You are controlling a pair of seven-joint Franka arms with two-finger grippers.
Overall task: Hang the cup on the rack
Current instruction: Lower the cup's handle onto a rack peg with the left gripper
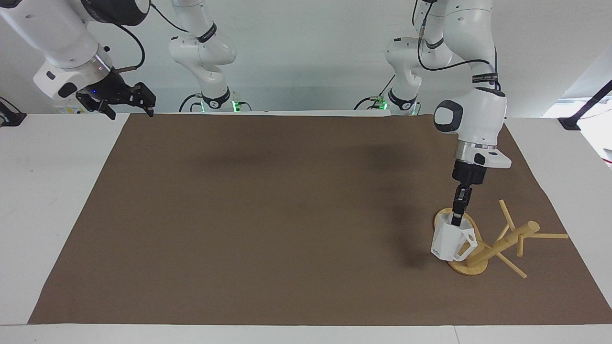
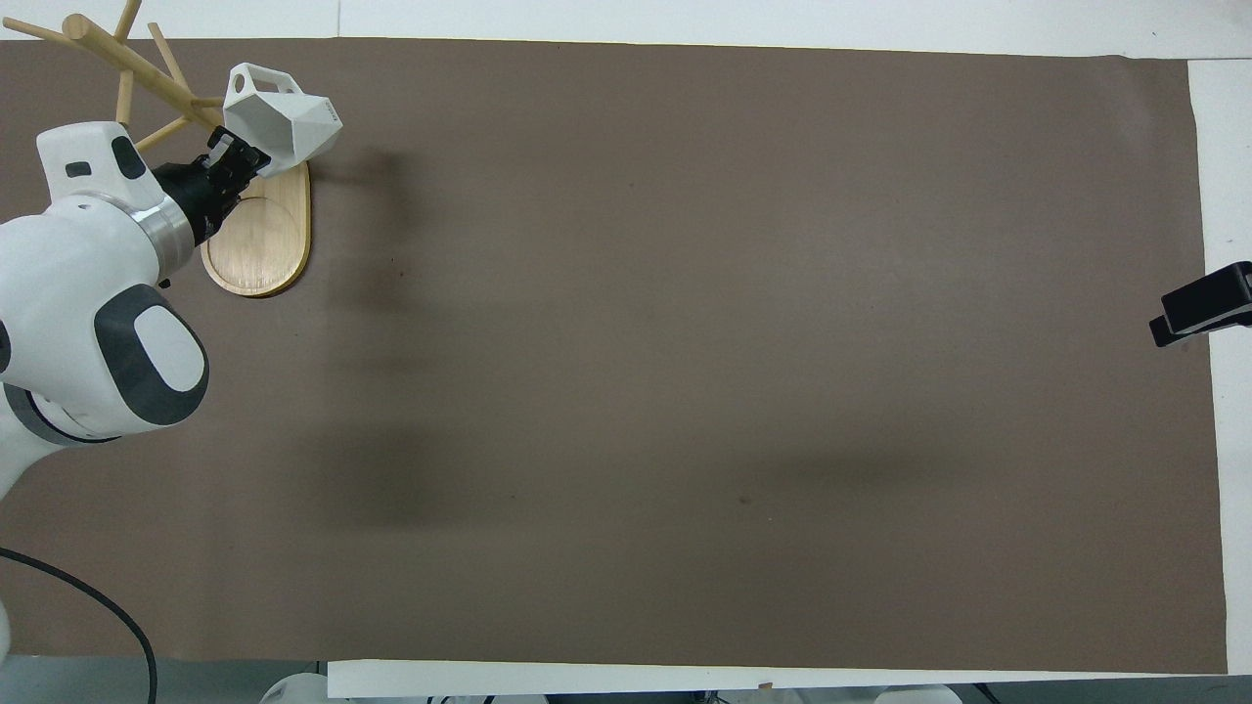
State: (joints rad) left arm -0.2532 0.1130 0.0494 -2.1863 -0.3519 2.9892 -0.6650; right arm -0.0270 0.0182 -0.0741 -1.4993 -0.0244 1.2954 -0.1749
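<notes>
The white faceted cup (image 1: 447, 242) (image 2: 286, 119) hangs tilted over the oval base of the bamboo rack (image 1: 502, 243) (image 2: 256, 244), at the left arm's end of the table. My left gripper (image 1: 454, 220) (image 2: 233, 156) comes down at a slant and is shut on the cup's rim. The cup's angular handle faces the foot of the rack's slanting post, close beside it. I cannot tell whether the cup touches the base. My right gripper (image 1: 128, 101) (image 2: 1199, 311) hangs open and holds nothing, near the middle of the mat's edge at the right arm's end.
A brown mat (image 1: 287, 215) (image 2: 685, 342) covers most of the white table. The rack's thin pegs (image 1: 547, 235) stick out toward the mat's edge at the left arm's end.
</notes>
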